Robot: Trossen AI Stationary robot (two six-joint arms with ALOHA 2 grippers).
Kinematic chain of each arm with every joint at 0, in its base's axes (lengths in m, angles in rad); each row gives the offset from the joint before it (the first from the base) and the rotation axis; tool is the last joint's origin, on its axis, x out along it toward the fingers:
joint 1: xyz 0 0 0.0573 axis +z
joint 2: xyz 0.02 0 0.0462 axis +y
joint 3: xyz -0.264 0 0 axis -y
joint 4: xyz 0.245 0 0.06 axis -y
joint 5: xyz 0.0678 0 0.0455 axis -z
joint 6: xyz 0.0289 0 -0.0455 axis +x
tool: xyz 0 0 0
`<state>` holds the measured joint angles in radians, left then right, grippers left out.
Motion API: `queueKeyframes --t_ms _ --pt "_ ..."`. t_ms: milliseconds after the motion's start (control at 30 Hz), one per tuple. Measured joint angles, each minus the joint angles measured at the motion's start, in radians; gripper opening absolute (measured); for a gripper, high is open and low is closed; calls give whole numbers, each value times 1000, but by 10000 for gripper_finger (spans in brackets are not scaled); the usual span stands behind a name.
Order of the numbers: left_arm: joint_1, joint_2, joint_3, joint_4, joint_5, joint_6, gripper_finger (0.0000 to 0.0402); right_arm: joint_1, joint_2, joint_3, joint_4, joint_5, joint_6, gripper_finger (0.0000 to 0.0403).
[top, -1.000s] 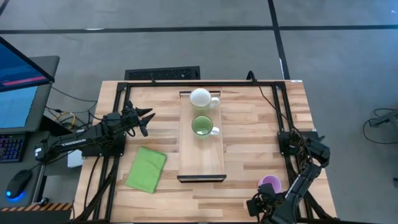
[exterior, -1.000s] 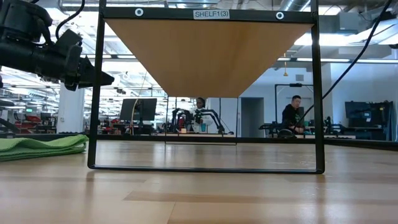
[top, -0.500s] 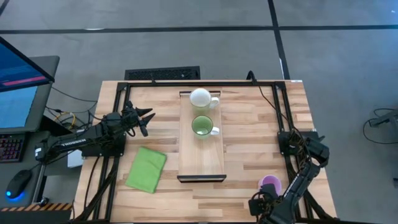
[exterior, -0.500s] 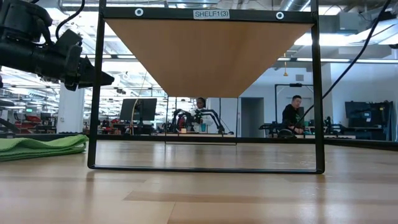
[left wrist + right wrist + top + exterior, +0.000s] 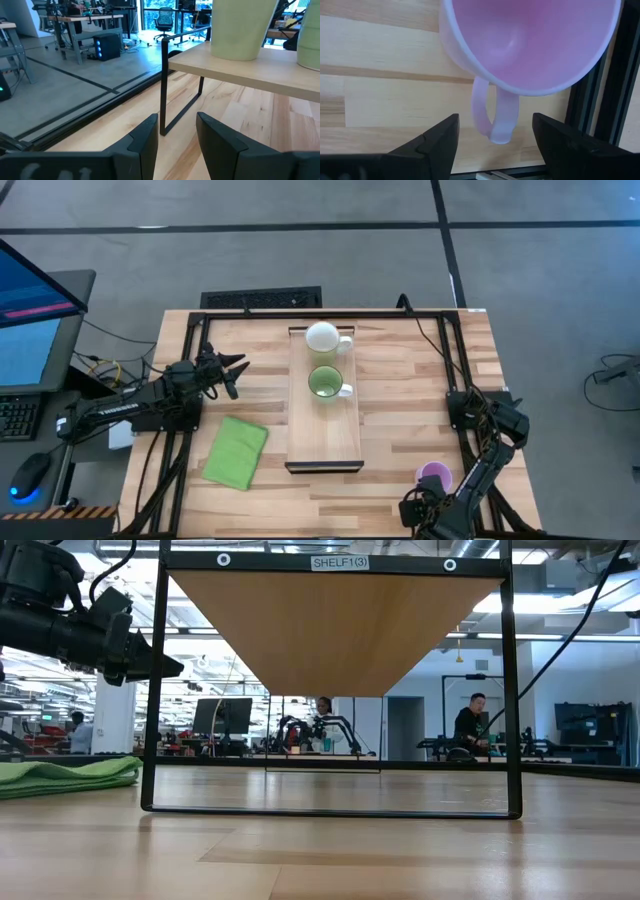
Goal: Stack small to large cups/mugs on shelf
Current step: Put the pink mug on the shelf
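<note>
Cloth: green cloth (image 5: 236,452) folded on tabletop (image 5: 400,410), left of shelf (image 5: 325,435).
Right pincer (image 5: 494,131): released, straddling purple mug (image 5: 530,45) handle.
Left pincer (image 5: 177,131): released.

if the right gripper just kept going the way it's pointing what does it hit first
Most likely the handle of the purple mug. In its wrist view the right gripper has its jaws open to either side of that handle, with the mug body just beyond, standing on the table near the front right corner. Depth is unclear.
</note>
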<state>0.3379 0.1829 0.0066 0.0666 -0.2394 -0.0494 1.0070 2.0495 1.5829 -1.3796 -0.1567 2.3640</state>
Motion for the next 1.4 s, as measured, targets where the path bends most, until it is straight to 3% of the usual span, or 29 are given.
queueKeyframes --t_ms 267,567,867,1400 --pt "0 0 0 0 0 0 126 -3 0 -23 16 -4 39 276" --pt "0 0 0 0 0 0 126 -9 1 -151 248 -11 54 273" --pt "0 0 0 0 0 0 126 -9 0 -98 70 8 49 224" --pt "0 0 0 0 -1 0 126 -28 0 -62 33 23 44 150"
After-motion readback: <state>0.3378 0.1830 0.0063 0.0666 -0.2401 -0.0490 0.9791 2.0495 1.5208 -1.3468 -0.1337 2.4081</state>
